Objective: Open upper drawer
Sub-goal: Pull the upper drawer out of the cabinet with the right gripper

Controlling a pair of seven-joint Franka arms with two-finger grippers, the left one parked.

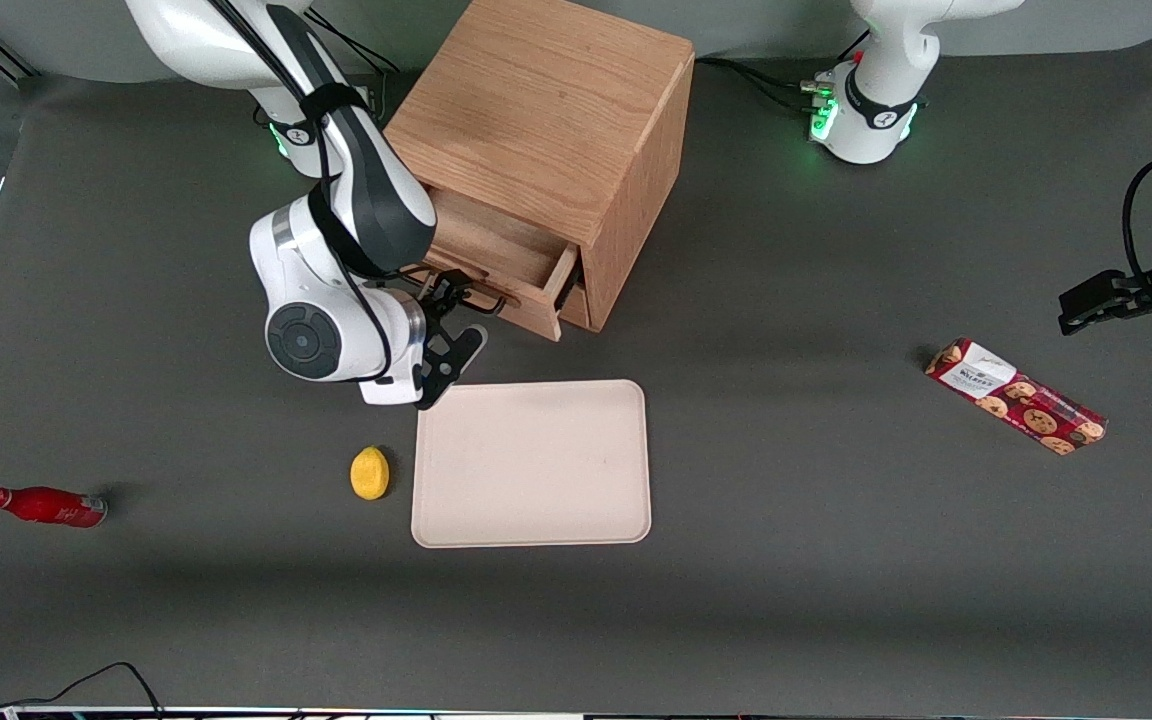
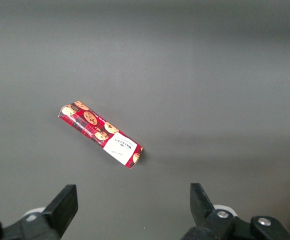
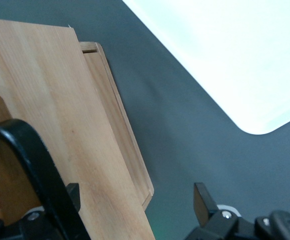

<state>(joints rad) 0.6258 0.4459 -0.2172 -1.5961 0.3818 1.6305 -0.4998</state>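
Jaws wide apart is what I see on my gripper [image 1: 456,322], with nothing pinched between them. In the right wrist view the two fingers [image 3: 207,205] stand well apart, and the dark handle [image 3: 32,165] runs right next to one of them. I cannot tell if that finger touches the handle.

From the front, the gripper sits just in front of the upper drawer [image 1: 501,262]. That drawer is pulled part way out of the wooden cabinet [image 1: 556,130], and I can see into it from above. The lower drawer [image 1: 576,305] shows under it as a thin edge.

Nearer to the front camera than the gripper lies a pale tray [image 1: 532,463] on the dark table [image 1: 786,600]. A small yellow lemon [image 1: 370,472] sits just beside the tray. A red bottle [image 1: 44,506] lies on its side, farther toward the working arm's end. A red cookie box [image 1: 1016,396] lies well apart, toward the parked arm's end.
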